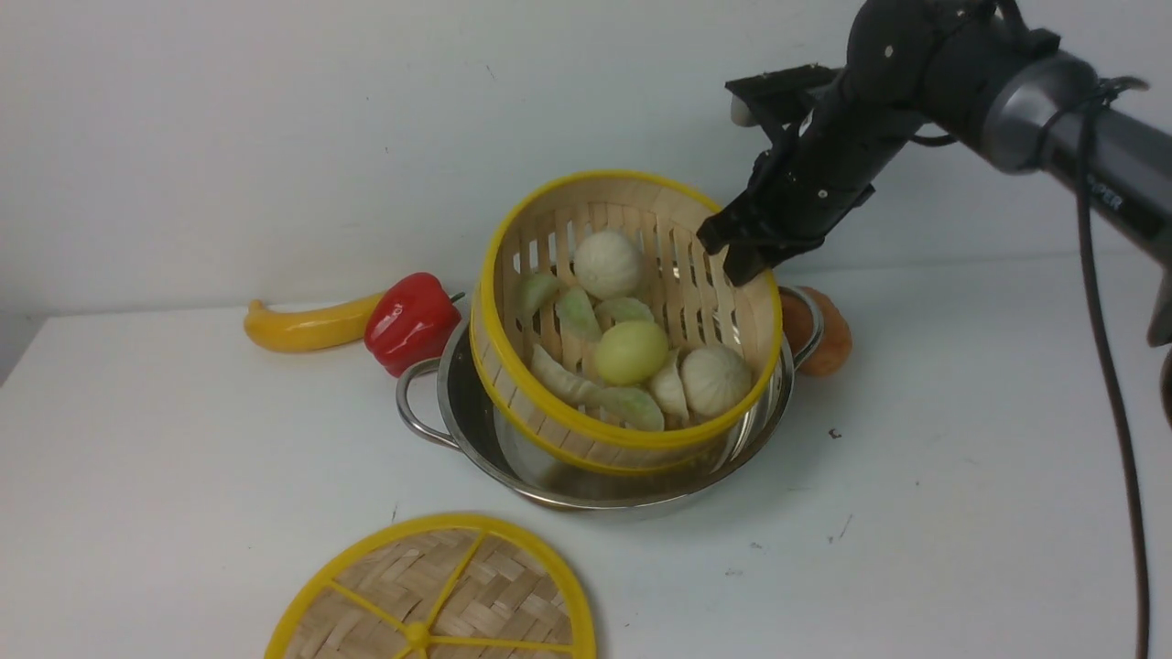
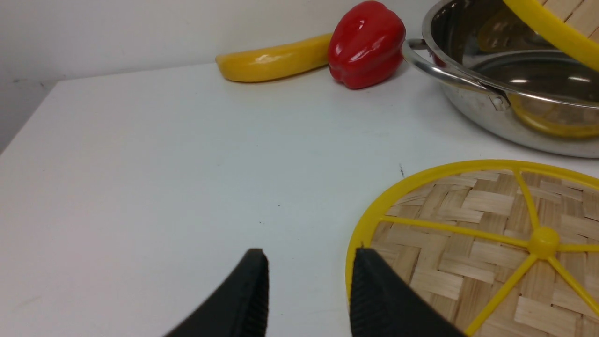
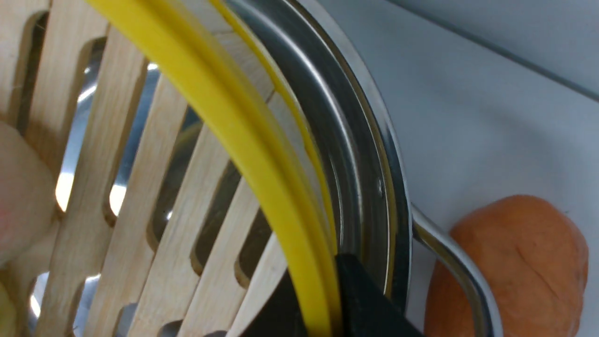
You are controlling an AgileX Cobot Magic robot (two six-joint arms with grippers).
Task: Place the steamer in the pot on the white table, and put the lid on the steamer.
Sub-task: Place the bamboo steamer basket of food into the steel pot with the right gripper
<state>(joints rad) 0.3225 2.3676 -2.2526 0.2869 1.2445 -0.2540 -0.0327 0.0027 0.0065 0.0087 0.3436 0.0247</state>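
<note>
Judging from how things lie, the first step is nearly finished but not complete. The steamer (image 1: 673, 284) leans in the pot (image 1: 472, 416): its near edge is down inside, while its far right rim is raised, pinched between the right jaws. It must be lowered until it sits level, then released. The lid (image 1: 476, 595) lies flat on the white tabletop (image 1: 183, 476), in front of the pot and apart from it, untouched. The left jaws stand spread and empty well above the table, short of the lid's yellow rim, so the covering step is not yet begun.
</note>
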